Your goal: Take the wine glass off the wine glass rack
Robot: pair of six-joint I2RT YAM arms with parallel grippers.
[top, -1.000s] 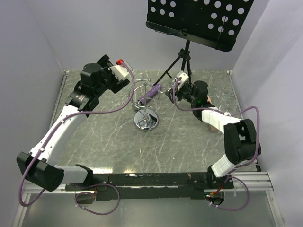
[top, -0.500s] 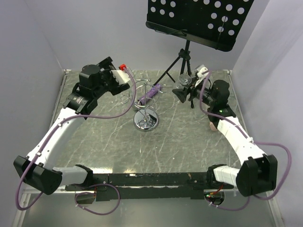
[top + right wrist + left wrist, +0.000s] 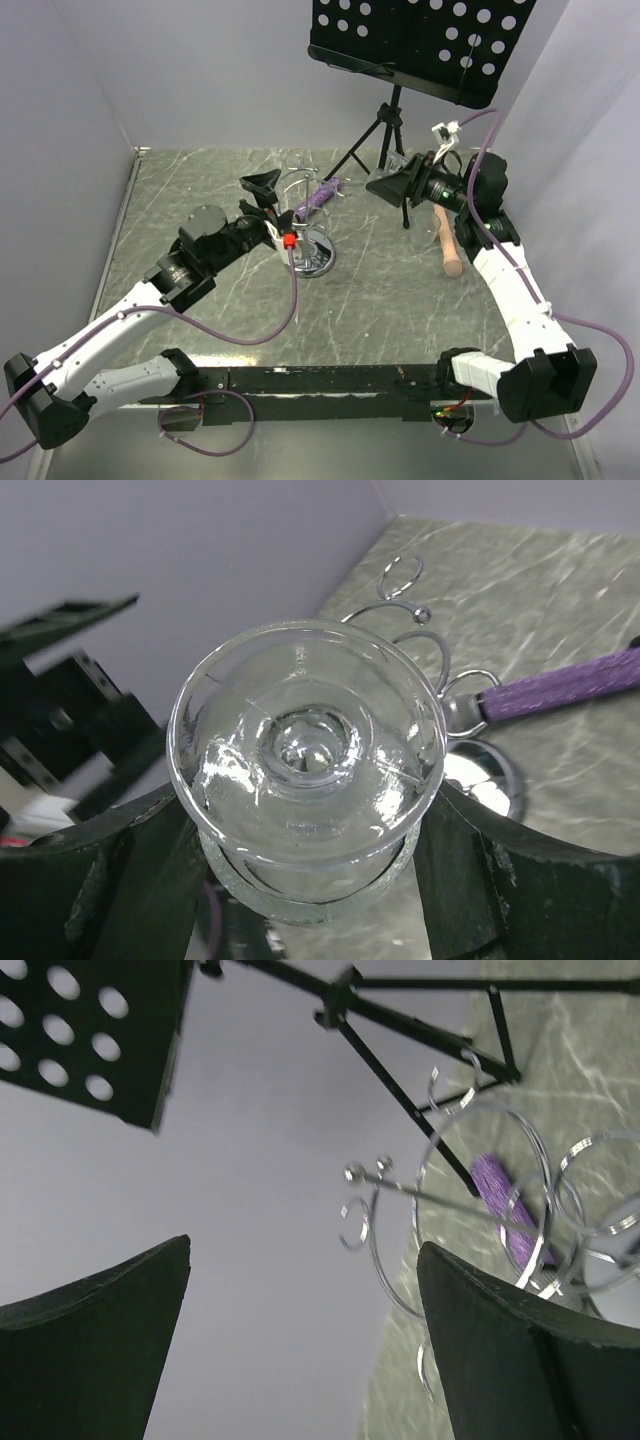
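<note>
The chrome wine glass rack [image 3: 309, 252] stands mid-table, with wire loops around its top. It also shows in the left wrist view [image 3: 478, 1192] and the right wrist view [image 3: 432, 648]. My right gripper [image 3: 388, 187] is off to the right of the rack, above the table. It is shut on a clear wine glass [image 3: 305, 760], held by the bowel between both fingers [image 3: 470, 865] with its round foot towards the camera. The glass is clear of the rack. My left gripper [image 3: 262, 190] is open and empty just left of the rack's loops, pointing at them [image 3: 305, 1250].
A purple handle [image 3: 319, 198] lies on the table behind the rack. The black tripod music stand [image 3: 392, 125] stands at the back right, close behind my right gripper. A wooden pestle-like stick [image 3: 447, 246] lies on the table at the right. Grey walls enclose the table.
My right gripper has lifted the glass higher. My left arm has moved towards the front and a little right, and its gripper now sits beside the rack's loops.
</note>
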